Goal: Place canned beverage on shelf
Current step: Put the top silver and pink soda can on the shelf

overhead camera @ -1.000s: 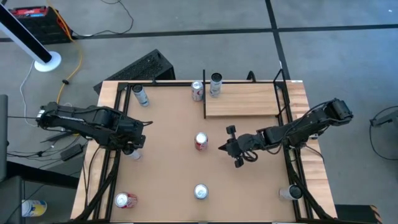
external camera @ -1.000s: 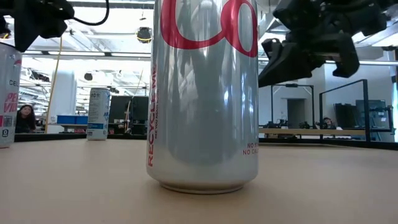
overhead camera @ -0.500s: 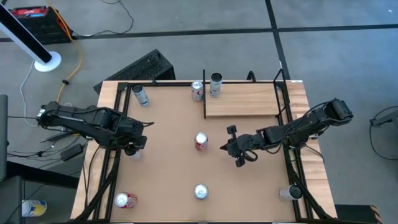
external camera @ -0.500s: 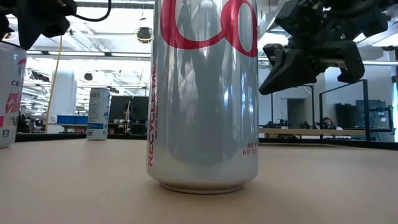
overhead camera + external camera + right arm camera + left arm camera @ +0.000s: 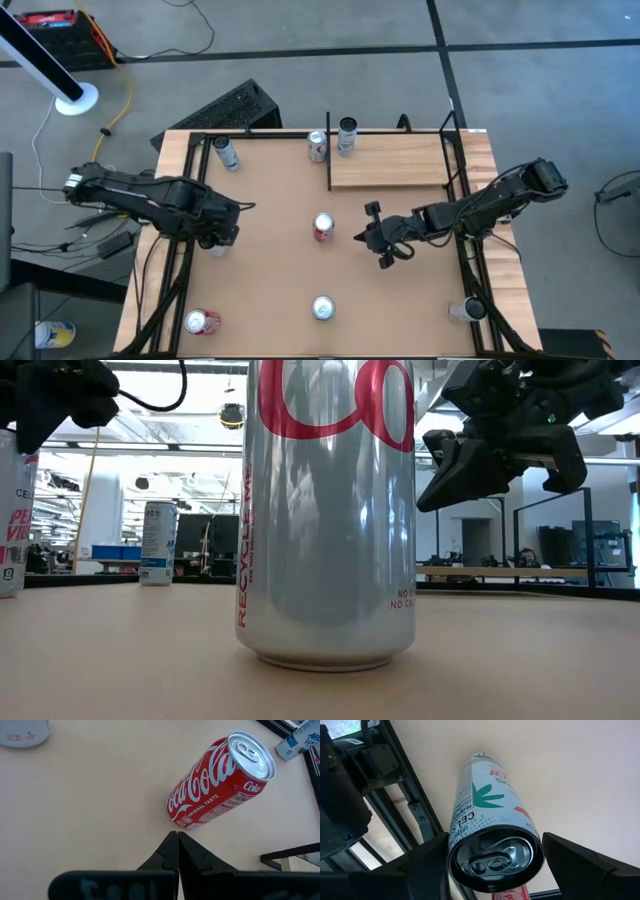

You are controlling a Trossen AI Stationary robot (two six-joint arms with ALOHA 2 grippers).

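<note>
A white can with a green leaf print (image 5: 490,815) stands upright near the table's left edge, also seen in the high view (image 5: 219,249). My left gripper (image 5: 495,870) hangs over it, pointing down and open, one finger on each side of the can's top. A red cola can (image 5: 220,780) stands at the table's middle (image 5: 323,227). Just to its right my right gripper (image 5: 362,236) is shut and empty, its tips (image 5: 175,840) short of the can's base. The pale wood shelf (image 5: 395,165) lies at the far right.
More cans stand about: two at the shelf's far left corner (image 5: 346,135) (image 5: 317,146), one far left (image 5: 227,153), a silver one near the front edge (image 5: 322,307), others at the front corners (image 5: 203,321) (image 5: 465,310). Black rails (image 5: 180,270) border both sides.
My left gripper has edged toward the table's right, over the white can, and rolled a little about its own axis, staying open. The cans have not moved.
</note>
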